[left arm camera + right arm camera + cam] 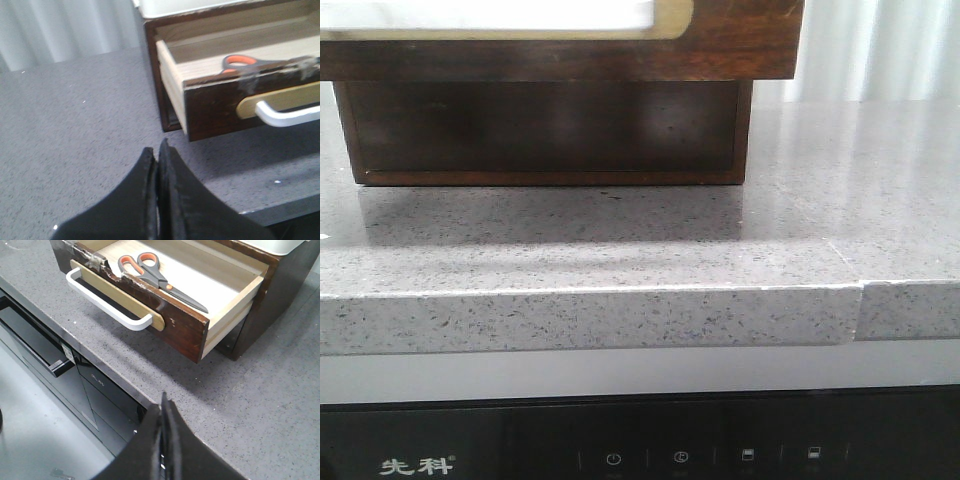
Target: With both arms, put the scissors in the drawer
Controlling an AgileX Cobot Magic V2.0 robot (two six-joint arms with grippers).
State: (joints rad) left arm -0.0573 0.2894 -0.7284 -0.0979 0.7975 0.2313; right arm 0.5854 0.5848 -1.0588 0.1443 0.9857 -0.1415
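The scissors, with dark grey handles and orange-lined loops, lie flat inside the pulled-out drawer; the left wrist view shows only one orange loop of the scissors over the drawer's scratched brown front. A white handle on a tan plate crosses that front. My left gripper hovers shut and empty over the counter, off the drawer's corner. My right gripper is shut and empty above the counter edge, short of the drawer. In the front view the drawer front fills the top; neither gripper shows there.
The drawer's dark wooden housing stands on a speckled grey counter. A black appliance panel sits below the counter edge. A white object rests on top of the housing. Pale curtains hang behind.
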